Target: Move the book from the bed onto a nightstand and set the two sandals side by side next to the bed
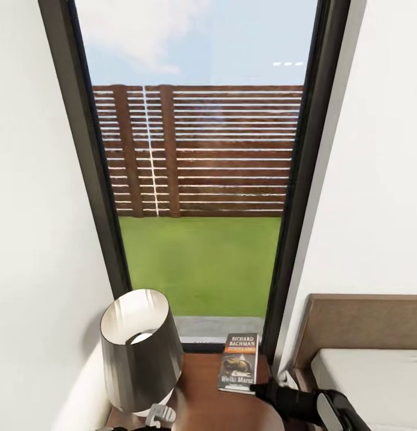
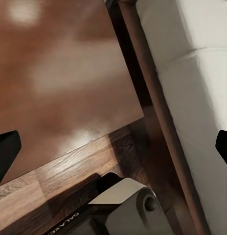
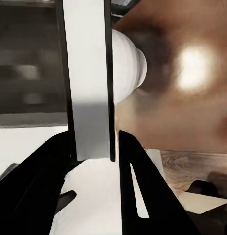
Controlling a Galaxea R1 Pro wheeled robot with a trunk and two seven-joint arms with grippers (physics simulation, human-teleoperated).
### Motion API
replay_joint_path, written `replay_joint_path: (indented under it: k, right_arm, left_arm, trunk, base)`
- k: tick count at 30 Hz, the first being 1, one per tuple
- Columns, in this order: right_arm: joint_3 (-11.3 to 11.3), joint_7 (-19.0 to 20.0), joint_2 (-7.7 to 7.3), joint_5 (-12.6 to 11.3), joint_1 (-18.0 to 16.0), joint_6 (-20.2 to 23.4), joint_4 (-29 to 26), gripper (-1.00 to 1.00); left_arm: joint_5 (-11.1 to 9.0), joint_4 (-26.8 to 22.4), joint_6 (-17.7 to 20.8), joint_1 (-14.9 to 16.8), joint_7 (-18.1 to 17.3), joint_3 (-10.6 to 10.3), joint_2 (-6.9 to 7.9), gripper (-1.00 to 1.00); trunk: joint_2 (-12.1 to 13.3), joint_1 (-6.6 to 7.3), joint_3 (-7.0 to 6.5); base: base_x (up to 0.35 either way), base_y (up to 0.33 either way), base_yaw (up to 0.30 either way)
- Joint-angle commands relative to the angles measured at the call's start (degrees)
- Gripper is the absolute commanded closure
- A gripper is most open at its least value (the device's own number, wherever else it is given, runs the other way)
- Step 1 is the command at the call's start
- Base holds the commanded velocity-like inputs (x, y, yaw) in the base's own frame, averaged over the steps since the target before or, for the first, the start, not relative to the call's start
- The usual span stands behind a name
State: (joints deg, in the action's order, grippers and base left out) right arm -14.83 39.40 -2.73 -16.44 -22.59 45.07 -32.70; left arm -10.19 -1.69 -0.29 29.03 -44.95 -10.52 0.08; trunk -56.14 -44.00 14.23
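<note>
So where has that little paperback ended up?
In the head view, the book is held flat above the dark wooden nightstand, to the right of the lamp, below the tall window and left of the bed.

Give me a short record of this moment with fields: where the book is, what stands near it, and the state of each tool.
book: the book is held above the nightstand, cover up
neighbour: a lamp stands on the nightstand, apart from the book
right tool: the right tool is shut on the book's near edge
left tool: the left tool is open, above the floor between nightstand and bed
background: window with lawn and fence
</note>
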Motion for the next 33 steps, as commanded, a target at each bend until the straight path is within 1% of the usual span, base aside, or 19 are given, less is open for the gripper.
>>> replay_joint_path:
  k: [1, 5, 8, 9, 13, 15, 33]
  right_arm:
    - [-0.1, -0.1, 0.00, -1.5, 0.0, 0.3, 0.0, 1.00]
    - [-0.1, -0.5, -0.01, -4.5, 0.0, 0.4, 0.0, 1.00]
    - [-0.1, -0.6, 0.00, -5.1, 0.0, 0.5, 0.0, 1.00]
    - [-0.1, -0.4, -0.08, -5.5, 0.0, 6.0, 0.0, 1.00]
    - [-0.1, -0.3, -0.11, -5.7, 0.0, 8.4, 0.0, 1.00]
    - [-0.1, -0.2, -0.10, -5.6, 0.0, 8.8, 0.0, 1.00]
    - [0.1, -0.5, 0.15, -5.6, 0.0, 8.8, 0.0, 1.00]
  left_arm:
    - [-0.5, 0.0, 0.0, 0.0, -0.1, -0.5, 0.01, -1.00]
    - [-0.5, 0.0, 0.0, 0.0, -0.1, -0.5, 0.01, -1.00]
    - [-0.5, 0.0, 0.0, 0.0, -0.1, -0.5, 0.01, -1.00]
    - [-0.5, 0.0, 0.0, 0.0, -0.1, -0.5, 0.01, -1.00]
    - [-0.5, 0.0, 0.1, 0.0, -0.1, -0.5, 0.01, -1.00]
    - [-0.5, 0.0, 0.1, 0.0, -0.1, -0.5, 0.01, -1.00]
    - [-0.5, 0.0, 0.0, 0.0, -0.1, -0.5, 0.01, -1.00]
  trunk:
    - [-0.5, -0.23, 0.26]
    - [-2.1, -1.11, 0.98]
    - [-3.3, -1.77, 1.52]
    - [-3.7, -1.99, 1.70]
    - [-5.3, -2.87, 2.42]
    - [-6.1, -3.31, 2.78]
    - [-13.3, -7.26, 6.01]
  base:
    - [0.000, 0.000, 0.000]
    - [0.000, 0.000, 0.000]
    - [0.000, 0.000, 0.000]
    - [0.000, 0.000, 0.000]
    - [0.000, 0.000, 0.000]
    - [0.000, 0.000, 0.000]
    - [0.000, 0.000, 0.000]
